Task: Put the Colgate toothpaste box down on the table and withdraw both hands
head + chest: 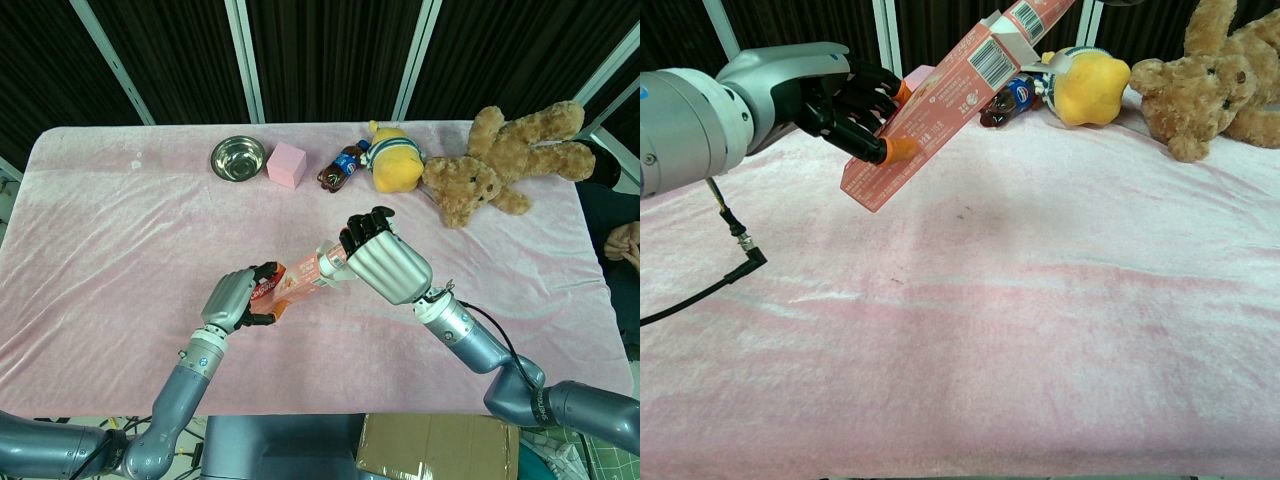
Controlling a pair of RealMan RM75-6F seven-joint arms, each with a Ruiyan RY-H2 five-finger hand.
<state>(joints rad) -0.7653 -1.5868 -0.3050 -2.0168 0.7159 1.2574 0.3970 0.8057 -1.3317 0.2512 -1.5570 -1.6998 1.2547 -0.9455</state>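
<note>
We're holding the Colgate toothpaste box up off the pink table cloth, left hand on it, right hand on the pack sticking out of its open end. Our left hand grips the lower end, its fingertips wrapped around the box's edge in the chest view. Our right hand has the pack at the upper end, fingers curled over it, though the chest view cuts that hand off at the top. The box runs slanted between the two hands, barcode side facing the chest camera, clear air beneath it and the cloth below.

Along the far edge of the table we've got a steel bowl, a pink cube just beside it, a small cola bottle lying down, a yellow plush toy touching the bottle's cap end, and a brown teddy bear sprawled at the right.
</note>
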